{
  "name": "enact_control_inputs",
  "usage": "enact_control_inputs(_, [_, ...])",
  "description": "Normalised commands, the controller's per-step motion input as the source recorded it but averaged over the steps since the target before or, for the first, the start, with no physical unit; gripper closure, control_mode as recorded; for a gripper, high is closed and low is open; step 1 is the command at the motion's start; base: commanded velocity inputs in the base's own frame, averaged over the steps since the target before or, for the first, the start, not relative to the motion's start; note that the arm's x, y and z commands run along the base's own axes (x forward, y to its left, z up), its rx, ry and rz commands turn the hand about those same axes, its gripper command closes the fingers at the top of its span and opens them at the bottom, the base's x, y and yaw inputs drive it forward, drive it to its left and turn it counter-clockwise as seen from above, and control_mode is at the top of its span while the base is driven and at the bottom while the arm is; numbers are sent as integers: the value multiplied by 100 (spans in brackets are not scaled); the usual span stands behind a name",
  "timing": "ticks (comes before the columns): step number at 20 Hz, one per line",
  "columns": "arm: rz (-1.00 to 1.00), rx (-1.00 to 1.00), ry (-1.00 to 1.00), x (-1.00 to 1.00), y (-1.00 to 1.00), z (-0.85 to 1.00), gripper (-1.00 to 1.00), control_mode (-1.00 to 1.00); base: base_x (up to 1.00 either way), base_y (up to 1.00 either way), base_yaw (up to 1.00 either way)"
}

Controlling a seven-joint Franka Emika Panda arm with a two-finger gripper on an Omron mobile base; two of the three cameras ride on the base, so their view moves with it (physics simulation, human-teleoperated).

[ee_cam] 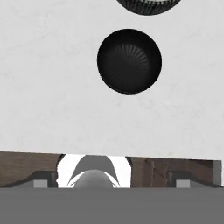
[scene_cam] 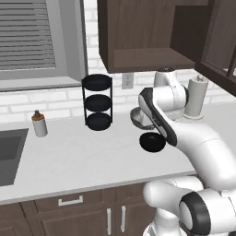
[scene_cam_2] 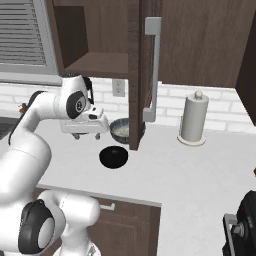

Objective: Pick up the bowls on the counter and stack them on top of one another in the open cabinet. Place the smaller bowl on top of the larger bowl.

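The smaller bowl point(scene_cam: 152, 142) point(scene_cam_2: 113, 157) point(ee_cam: 129, 61), glossy black, sits upright on the pale counter point(scene_cam: 83, 147) point(scene_cam_2: 200, 170) point(ee_cam: 43, 87). Just behind it stands the larger bowl point(scene_cam: 138, 119) point(scene_cam_2: 120, 130) point(ee_cam: 148, 5), grey, partly hidden by the arm in the left base view and cut off by the top edge in the hand view. My gripper point(scene_cam_2: 87, 136) hovers above the counter, left of both bowls and pointing down, open and holding nothing. Its fingertips point(ee_cam: 41, 183) stand wide apart. The open cabinet point(scene_cam: 147, 60) point(scene_cam_2: 100, 65) hangs above with a bare shelf.
The cabinet's open door point(scene_cam_2: 145, 75) with its silver handle hangs right beside the bowls. A black three-tier rack point(scene_cam: 97, 102), a small bottle point(scene_cam: 39, 123) and a sink point(scene_cam: 7, 154) lie to the left. A paper towel roll point(scene_cam: 197, 97) point(scene_cam_2: 194, 119) stands at the right.
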Motion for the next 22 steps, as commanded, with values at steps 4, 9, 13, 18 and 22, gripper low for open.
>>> enact_control_inputs(4, [0,0,6,-1,-18,-83,-100,-100,0,0,0])
enact_control_inputs(9, [0,-1,-2,0,0,-69,-100,-100,0,0,0])
enact_control_inputs(13, [0,-2,-2,28,1,-33,-100,-100,0,0,0])
enact_control_inputs(18, [1,-1,7,60,0,-34,-100,-100,0,0,0])
enact_control_inputs(22, [6,-3,0,76,0,-49,-100,-100,0,0,0])
